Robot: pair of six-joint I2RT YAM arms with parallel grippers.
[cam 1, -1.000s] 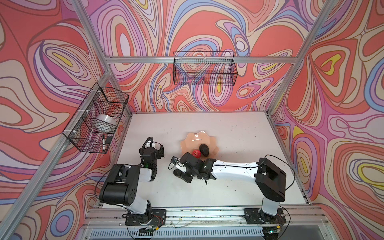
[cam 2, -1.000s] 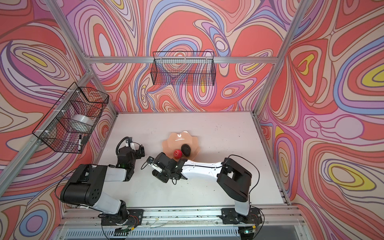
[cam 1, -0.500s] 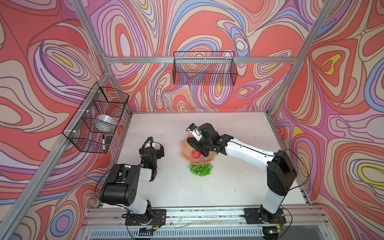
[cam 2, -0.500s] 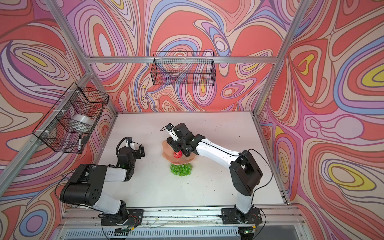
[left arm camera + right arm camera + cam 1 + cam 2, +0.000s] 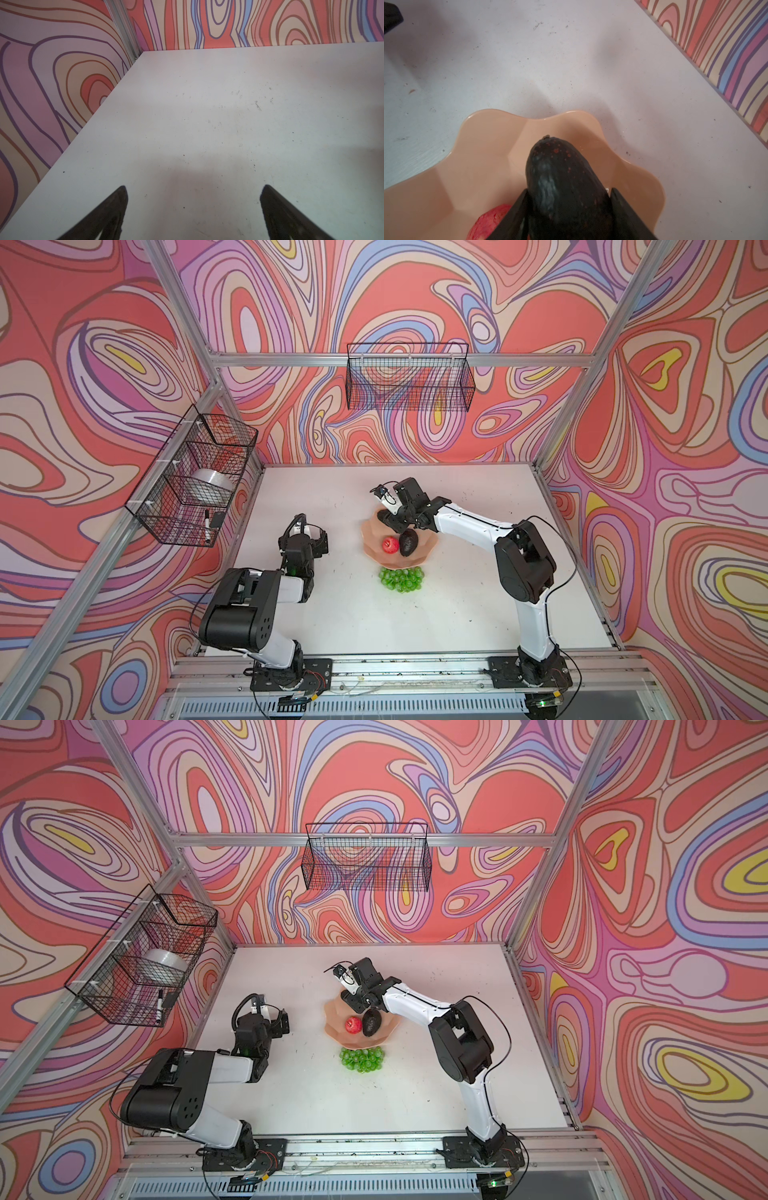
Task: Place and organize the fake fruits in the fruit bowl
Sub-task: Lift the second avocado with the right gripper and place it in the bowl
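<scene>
Avocado is clamped at its thick part between the fingers of the right gripper, above the far side of the fruit bowl; whether it touches the bowl floor I cannot tell. It looks like moulded plastic, so I judge it light, stiff and a little slippery on its skin, and a hold across the widest part is the safest. The apple and the other avocado lie side by side inside the bowl. The grapes lie on the table, just beside the near rim. They are probably a bumpy, yielding cluster, better pinched across the middle than by one berry. The left gripper has its fingers wide apart and holds nothing.
</scene>
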